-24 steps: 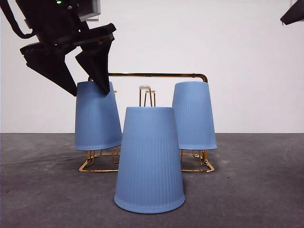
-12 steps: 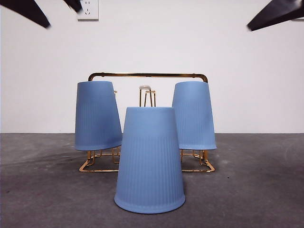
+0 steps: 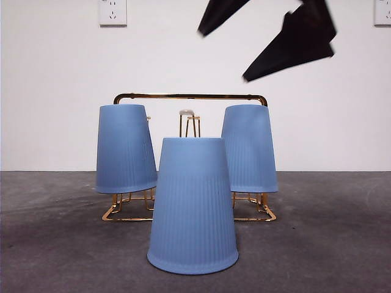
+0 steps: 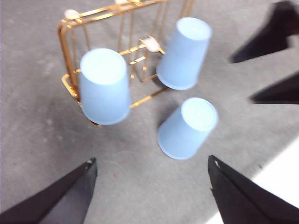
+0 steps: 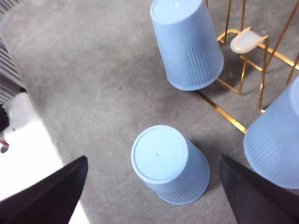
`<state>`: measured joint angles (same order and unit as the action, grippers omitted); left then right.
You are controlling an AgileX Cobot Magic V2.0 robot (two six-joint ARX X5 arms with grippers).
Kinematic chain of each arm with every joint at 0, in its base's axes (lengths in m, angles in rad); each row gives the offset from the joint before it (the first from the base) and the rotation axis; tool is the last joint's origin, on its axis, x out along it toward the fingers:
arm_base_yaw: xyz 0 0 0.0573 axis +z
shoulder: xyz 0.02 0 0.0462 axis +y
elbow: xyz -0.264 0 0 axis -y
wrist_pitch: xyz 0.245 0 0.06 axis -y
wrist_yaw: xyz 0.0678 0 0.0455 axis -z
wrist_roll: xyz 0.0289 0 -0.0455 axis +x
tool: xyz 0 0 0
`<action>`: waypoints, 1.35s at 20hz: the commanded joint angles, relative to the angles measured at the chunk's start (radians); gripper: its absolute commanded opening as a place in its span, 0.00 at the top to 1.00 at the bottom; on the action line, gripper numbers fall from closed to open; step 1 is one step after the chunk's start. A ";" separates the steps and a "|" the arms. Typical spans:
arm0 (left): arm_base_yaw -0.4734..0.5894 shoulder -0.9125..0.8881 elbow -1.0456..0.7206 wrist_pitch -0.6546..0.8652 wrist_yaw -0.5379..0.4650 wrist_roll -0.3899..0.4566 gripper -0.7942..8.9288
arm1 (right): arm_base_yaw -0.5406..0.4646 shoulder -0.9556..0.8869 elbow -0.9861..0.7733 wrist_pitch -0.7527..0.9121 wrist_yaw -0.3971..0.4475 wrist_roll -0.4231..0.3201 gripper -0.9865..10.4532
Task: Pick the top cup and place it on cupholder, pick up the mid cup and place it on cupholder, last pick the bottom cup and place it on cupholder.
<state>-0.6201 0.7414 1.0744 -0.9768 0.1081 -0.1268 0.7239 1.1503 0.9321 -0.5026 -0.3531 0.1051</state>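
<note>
The gold wire cupholder [image 3: 189, 96] carries two upside-down blue cups, one on the left [image 3: 124, 149] and one on the right [image 3: 249, 148]. A white-tipped peg [image 3: 187, 113] between them is bare. A third blue cup [image 3: 193, 207] stands upside down on the table in front of the rack. My right gripper [image 3: 223, 56] hangs open high over the rack's right half; in its wrist view the table cup [image 5: 170, 163] lies below, between its jaws. My left gripper [image 4: 152, 158] is open and empty, high above the table and out of the front view.
Grey table all round the rack [image 4: 70, 37]. White wall behind with a socket [image 3: 113, 11]. The left wrist view also shows the right gripper [image 4: 242, 79] beside the table cup [image 4: 187, 128].
The left gripper has moved away from the left cup on the rack and risen out of the front view. The right gripper has swung in from the top right corner toward the middle.
</note>
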 commanded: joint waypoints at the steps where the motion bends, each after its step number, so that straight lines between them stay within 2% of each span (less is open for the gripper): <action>1: -0.008 -0.012 0.016 -0.006 0.006 -0.010 0.54 | 0.030 0.070 0.019 0.026 0.028 -0.013 0.52; 4: -0.008 -0.024 0.016 -0.019 0.006 -0.010 0.54 | 0.056 0.146 0.024 0.073 0.068 -0.010 0.49; 8: -0.008 -0.030 0.016 -0.032 0.006 -0.010 0.54 | 0.089 0.230 0.026 0.126 0.079 -0.006 0.48; 12: -0.008 -0.030 0.016 -0.033 0.006 -0.010 0.54 | 0.106 0.302 0.026 0.136 0.143 -0.005 0.46; 16: -0.008 -0.030 0.016 -0.033 0.006 -0.009 0.54 | 0.106 0.346 0.026 0.135 0.144 -0.005 0.46; 17: -0.008 -0.030 0.016 -0.033 0.006 -0.009 0.54 | 0.107 0.346 0.026 0.134 0.144 -0.005 0.47; 21: -0.008 -0.029 0.016 -0.031 0.006 -0.008 0.54 | 0.118 0.345 0.026 0.132 0.144 -0.013 0.73; 27: -0.008 -0.029 0.016 -0.027 0.005 -0.005 0.54 | 0.118 0.291 0.059 0.087 0.145 -0.014 0.74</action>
<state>-0.6205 0.7071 1.0744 -1.0138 0.1104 -0.1272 0.8310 1.4456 0.9585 -0.4358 -0.2077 0.0940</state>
